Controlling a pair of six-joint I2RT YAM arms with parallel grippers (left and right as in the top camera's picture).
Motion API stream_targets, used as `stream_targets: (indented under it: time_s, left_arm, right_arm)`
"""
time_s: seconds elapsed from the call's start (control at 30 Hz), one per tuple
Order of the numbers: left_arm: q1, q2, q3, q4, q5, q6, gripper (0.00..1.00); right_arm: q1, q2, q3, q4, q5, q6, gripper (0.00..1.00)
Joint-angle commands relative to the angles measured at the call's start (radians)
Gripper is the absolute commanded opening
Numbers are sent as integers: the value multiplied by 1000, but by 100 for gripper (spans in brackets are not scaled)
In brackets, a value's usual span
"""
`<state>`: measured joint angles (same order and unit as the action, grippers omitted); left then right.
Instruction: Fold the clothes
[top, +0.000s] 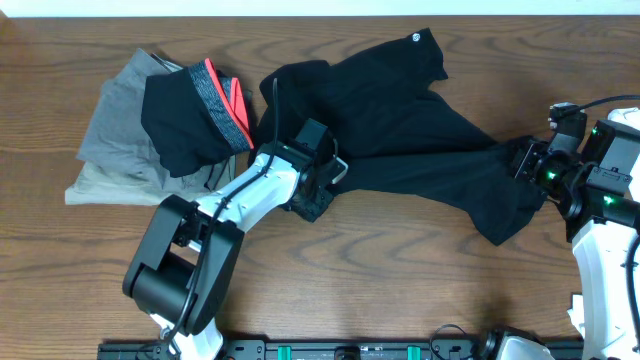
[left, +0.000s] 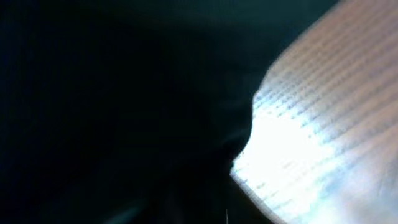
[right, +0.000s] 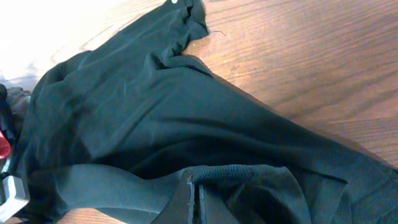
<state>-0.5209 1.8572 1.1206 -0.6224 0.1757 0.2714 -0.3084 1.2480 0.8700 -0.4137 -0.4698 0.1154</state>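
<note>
Arms bend low over the black T-shirt (top: 400, 110). The right gripper (right: 194, 186) pinches its hem. Whether the left gripper (top: 318, 188) holds cloth cannot be told.

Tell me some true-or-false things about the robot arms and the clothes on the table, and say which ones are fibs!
1. The black T-shirt lies on a wooden table. True.
2. The T-shirt is folded into a neat square. False: it lies spread out and rumpled.
3. The right gripper is shut on the shirt's edge. True.
4. The small black garment with the red and grey band lies by the right arm. False: it sits on the grey clothes on the left side.
</note>
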Motion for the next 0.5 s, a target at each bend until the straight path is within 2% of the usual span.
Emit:
stream_targets:
  time_s: [0.0,0.1,0.3,0.47]
  left_arm:
    - [0,10,0,-9,-21,27,6]
    - [1,-14,40,-104,-60,-2,6]
    - [1,-177,246,-367,-269,-129,6]
    - [1,-369,463,-430,-402,-199,6]
  right_arm:
    - [8,2,2,7,10,3,1]
    - [8,0,2,16,10,3,1]
    - [5,-17,31,-16,11,36,1]
    - [1,-47,143,-153,80,106,1]
